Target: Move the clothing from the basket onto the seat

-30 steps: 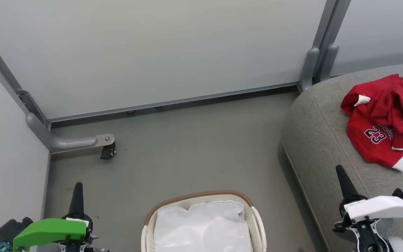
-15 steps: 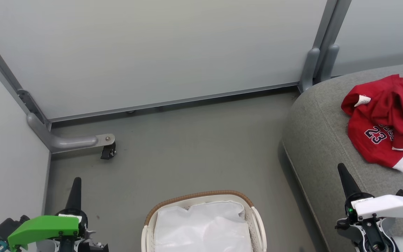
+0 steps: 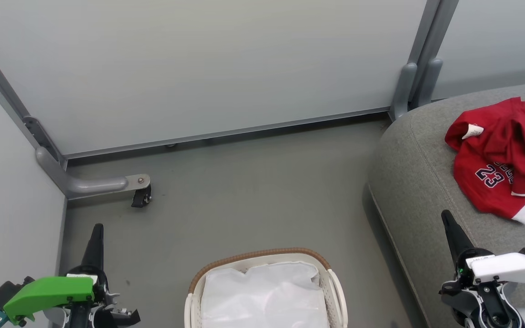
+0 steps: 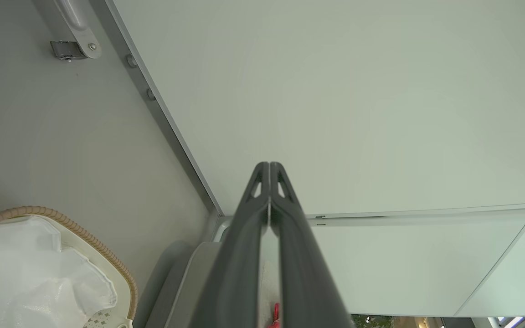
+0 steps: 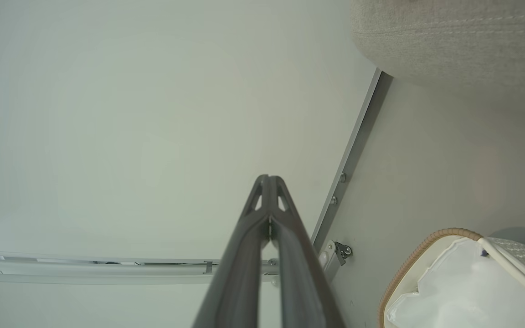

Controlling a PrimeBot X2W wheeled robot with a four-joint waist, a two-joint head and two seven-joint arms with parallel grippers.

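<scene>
Left gripper (image 3: 95,233) shut, empty, over grey floor (image 3: 253,191) left of small oval off-white perforated plastic basket with brown woven rim (image 3: 258,254). Its white liner sheet (image 3: 262,296) shows no red (looks emptied). Right gripper (image 3: 450,224) shut, empty, by near edge of large rounded grey fabric seat (image 3: 417,177). Bunched red sports garments (image 3: 499,155) lie on seat, in from its rounded end. Task looks done.

Closed left gripper (image 4: 269,165) against pale wall panel (image 4: 335,91); basket (image 4: 66,222) with white liner (image 4: 25,269) at lower left.
</scene>
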